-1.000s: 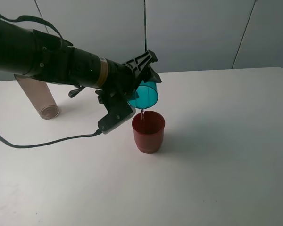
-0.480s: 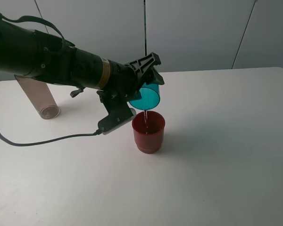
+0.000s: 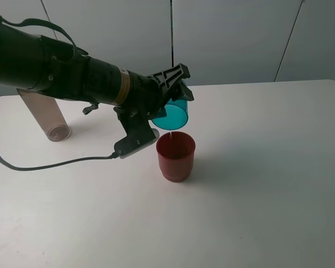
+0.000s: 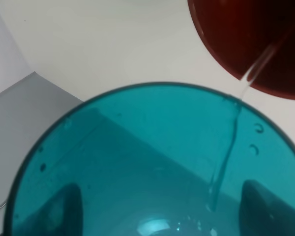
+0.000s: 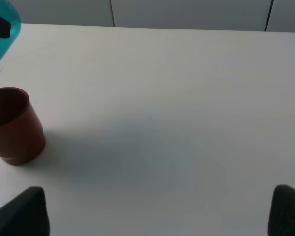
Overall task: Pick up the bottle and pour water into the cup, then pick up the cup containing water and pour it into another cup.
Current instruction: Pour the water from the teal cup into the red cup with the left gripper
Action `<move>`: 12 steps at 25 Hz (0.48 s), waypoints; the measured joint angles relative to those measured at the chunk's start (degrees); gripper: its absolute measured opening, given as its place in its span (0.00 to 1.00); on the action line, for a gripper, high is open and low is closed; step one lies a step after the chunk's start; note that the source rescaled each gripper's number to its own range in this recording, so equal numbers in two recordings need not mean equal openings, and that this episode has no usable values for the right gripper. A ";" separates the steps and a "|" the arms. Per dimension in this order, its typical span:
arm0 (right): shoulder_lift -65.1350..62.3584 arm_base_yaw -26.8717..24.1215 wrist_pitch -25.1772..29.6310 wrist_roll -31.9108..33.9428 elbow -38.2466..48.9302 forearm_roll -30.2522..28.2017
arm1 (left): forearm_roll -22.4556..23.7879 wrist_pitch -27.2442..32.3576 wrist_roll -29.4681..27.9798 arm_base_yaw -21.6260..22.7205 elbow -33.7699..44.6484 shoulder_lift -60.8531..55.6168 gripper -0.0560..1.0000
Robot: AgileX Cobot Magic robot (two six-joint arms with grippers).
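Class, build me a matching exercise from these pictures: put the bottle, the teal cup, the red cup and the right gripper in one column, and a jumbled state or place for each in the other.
1. bottle
2. teal cup
3. red cup
4. right gripper

A. upright on the table, catching a thin stream
B. open, holding nothing
C. tilted in the left gripper, pouring
D. standing at the table's far left, behind the arm

Pairs: 1-D, 2-C, 3-A, 4-B

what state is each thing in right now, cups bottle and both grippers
teal cup: held off the table, tipped mouth-down, thin stream running out
red cup: upright on the table, catching the stream
bottle: standing on the table, capless, untouched
left gripper: shut on the teal cup
right gripper: open, holding nothing, away from both cups
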 joint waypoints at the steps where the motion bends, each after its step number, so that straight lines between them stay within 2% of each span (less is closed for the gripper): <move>1: 0.00 0.00 0.00 0.00 0.00 0.00 | 0.00 0.00 0.00 0.00 0.00 0.00 0.36; 12: 0.00 0.00 0.00 0.00 0.00 0.00 | 0.00 0.00 0.04 0.00 0.00 0.00 0.36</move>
